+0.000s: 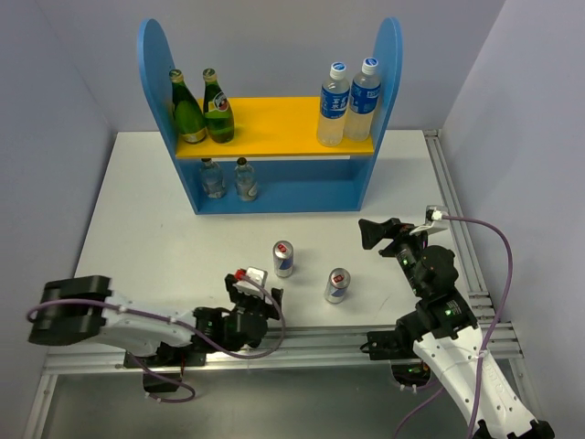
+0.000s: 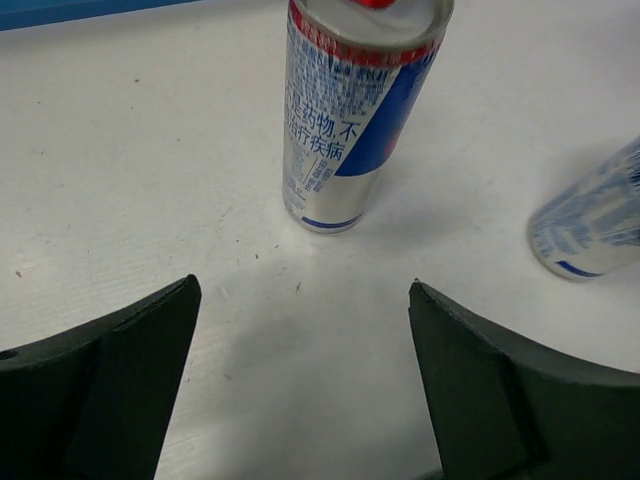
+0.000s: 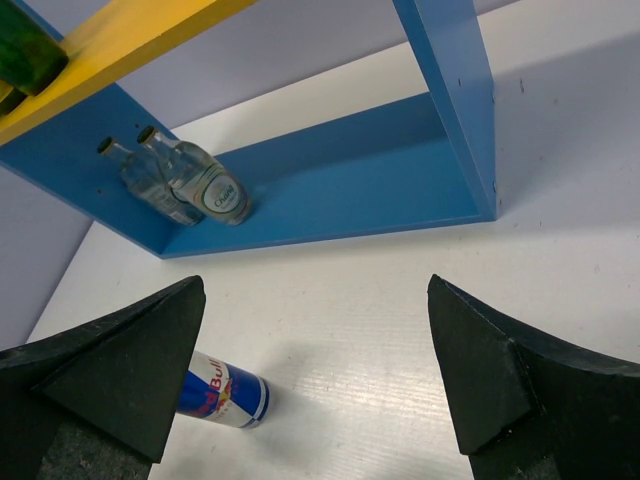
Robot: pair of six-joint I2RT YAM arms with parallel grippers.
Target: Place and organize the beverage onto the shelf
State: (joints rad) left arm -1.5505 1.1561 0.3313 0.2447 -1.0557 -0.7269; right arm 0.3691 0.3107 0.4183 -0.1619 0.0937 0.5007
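Cans (image 1: 283, 259) are standing on the worktop (image 1: 146, 229), one straight ahead of the left fingers (image 1: 254, 291), which are gaping empty. The right fingers (image 1: 377, 233) are hanging spread, gripping nothing; far ahead of them, green bottles (image 1: 190, 114) and clear bottles (image 1: 212, 178) are sitting in the shelf (image 1: 274, 197).

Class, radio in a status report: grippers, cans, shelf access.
Left gripper open, Red Bull can ahead. Right gripper open, empty. Second can also standing on table, unshelved. Shelf lower right free, nothing blocking.
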